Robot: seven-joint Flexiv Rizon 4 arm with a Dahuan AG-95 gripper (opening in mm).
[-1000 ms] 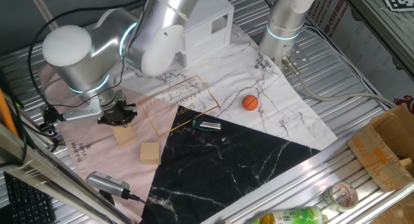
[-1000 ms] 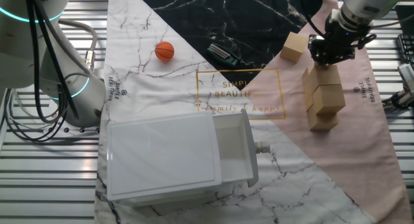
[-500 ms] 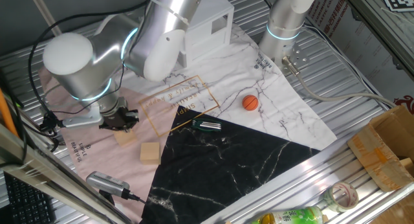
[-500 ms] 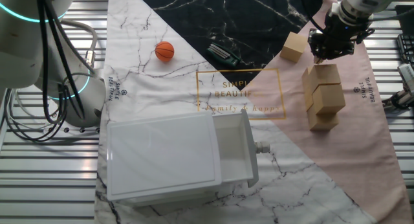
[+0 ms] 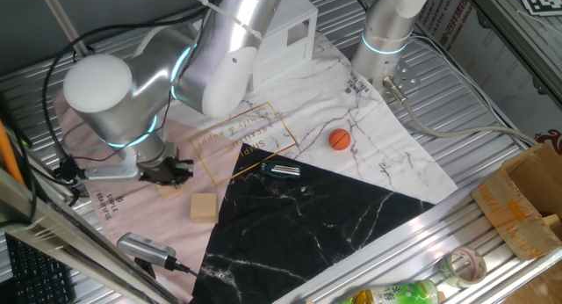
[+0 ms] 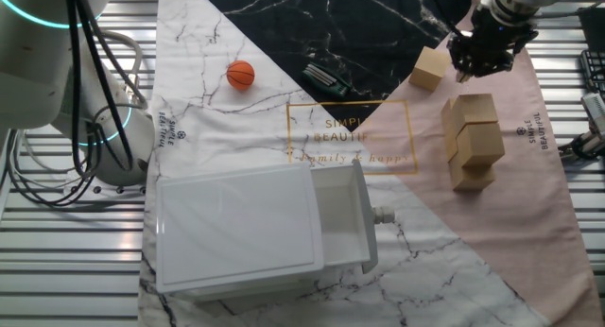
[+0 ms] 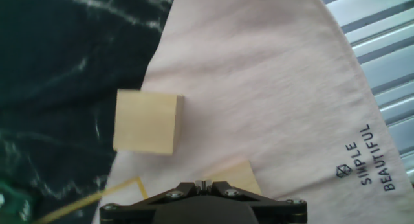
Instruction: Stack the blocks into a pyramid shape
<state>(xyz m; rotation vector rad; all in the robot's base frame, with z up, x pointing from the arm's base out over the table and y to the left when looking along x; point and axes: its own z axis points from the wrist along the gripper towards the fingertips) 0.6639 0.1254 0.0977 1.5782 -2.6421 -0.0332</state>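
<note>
In the hand view a lone block (image 7: 146, 122) lies on the pink cloth (image 7: 272, 88) at the edge of the black marble sheet (image 7: 58, 49), with the top of another block showing just before the gripper body; the gripper (image 6: 482, 55) hangs above the cloth between the lone block (image 6: 429, 68) and the stacked blocks (image 6: 475, 138), holding nothing, though how wide the jaws stand I cannot tell; farther off sit the orange ball (image 6: 240, 75) and the white drawer cabinet.

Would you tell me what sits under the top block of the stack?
More tan blocks sit under the top block. How many there are is hidden.
</note>
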